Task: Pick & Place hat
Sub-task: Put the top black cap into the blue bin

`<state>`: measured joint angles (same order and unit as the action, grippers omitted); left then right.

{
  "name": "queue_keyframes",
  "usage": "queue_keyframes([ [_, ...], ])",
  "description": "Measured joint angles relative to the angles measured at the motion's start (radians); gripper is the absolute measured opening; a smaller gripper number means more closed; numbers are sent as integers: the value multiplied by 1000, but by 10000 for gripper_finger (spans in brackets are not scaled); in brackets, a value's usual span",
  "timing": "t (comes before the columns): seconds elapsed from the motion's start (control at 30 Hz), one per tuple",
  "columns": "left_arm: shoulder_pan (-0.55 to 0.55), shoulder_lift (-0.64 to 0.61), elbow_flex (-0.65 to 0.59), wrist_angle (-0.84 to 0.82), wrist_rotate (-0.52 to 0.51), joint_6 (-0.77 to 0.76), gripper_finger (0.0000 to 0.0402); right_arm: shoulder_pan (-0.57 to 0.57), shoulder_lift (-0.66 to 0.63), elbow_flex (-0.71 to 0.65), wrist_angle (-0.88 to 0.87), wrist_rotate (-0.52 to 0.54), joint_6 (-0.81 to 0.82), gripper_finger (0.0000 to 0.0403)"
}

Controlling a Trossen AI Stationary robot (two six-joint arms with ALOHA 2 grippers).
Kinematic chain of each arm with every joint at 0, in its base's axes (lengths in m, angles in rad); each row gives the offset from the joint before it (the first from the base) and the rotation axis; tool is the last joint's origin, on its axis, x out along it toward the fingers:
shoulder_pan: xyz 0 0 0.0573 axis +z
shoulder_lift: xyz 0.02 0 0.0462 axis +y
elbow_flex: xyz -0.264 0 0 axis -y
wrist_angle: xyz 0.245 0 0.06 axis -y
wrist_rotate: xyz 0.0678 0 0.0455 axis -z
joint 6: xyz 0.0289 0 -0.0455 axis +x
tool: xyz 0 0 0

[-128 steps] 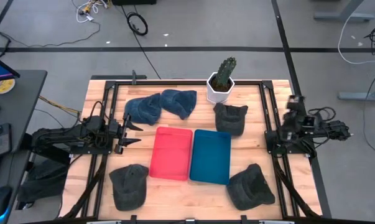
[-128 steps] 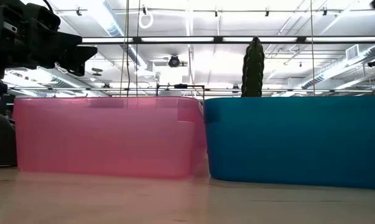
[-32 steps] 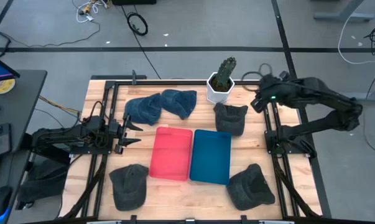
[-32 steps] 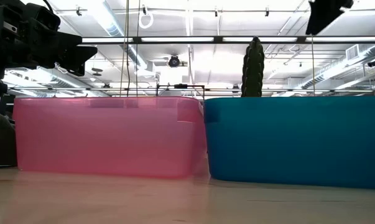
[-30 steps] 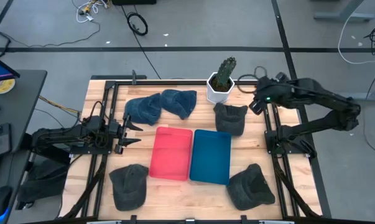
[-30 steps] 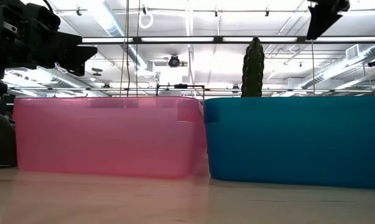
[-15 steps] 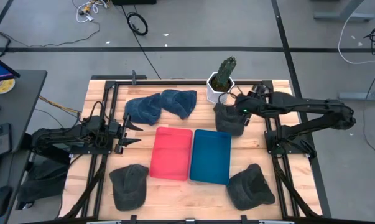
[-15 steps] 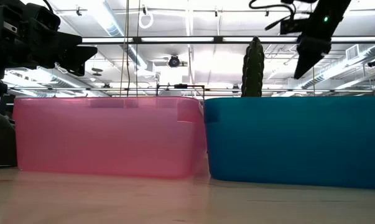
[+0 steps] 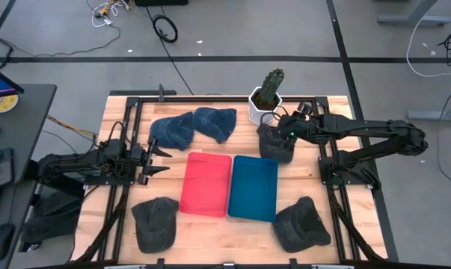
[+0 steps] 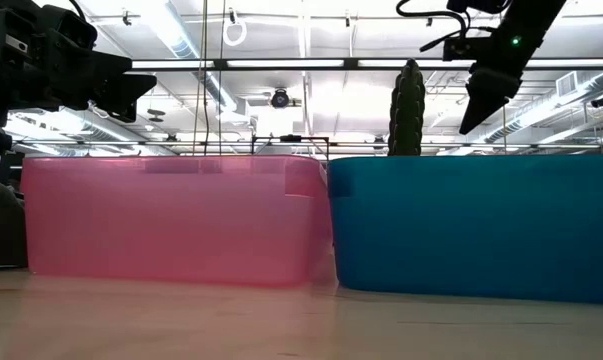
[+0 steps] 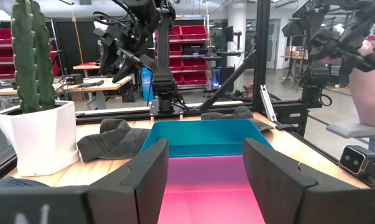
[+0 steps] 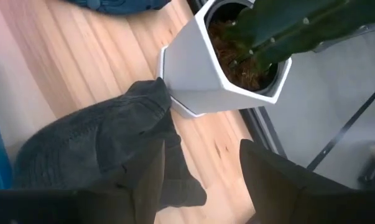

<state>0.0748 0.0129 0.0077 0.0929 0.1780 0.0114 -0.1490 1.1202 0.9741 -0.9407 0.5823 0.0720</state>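
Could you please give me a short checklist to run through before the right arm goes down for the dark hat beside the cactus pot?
1. Right gripper fingers open: ok.
2. Gripper above the dark hat: ok, it hangs over the hat's far edge.
3. Clearance from the cactus pot: not ok, the hat's edge lies against the pot, close to the fingers.
4. Blue bin free to take a hat: ok, nothing shows inside.
5. Left gripper out of the way: ok, it waits open beside the pink bin.
6. Gripper's height above the hat: cannot tell.
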Motion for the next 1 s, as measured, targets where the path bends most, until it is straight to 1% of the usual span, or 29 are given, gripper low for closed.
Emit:
queue_keyframes([
  [0.13, 0, 0, 0, 0, 0, 0, 211, 0, 0, 0, 23, -3, 3, 212],
  [0.27, 0, 0, 0, 0, 0, 0, 211, 0, 0, 0, 42, -68, 10, 212],
  [0.43, 0, 0, 0, 0, 0, 0, 211, -1, 5, -1, 44, -76, -37, 212],
  [0.63, 0, 0, 0, 0, 0, 0, 211, -1, 5, -9, 51, -94, -47, 212],
  [0.7, 0, 0, 0, 0, 0, 0, 211, -1, 5, -37, 76, -94, -57, 212],
  [0.83, 0, 0, 0, 0, 0, 0, 211, -8, 5, -122, 159, -97, -140, 212],
  [1.0, 0, 0, 0, 0, 0, 0, 211, -48, 5, -211, 266, -157, -222, 212],
])
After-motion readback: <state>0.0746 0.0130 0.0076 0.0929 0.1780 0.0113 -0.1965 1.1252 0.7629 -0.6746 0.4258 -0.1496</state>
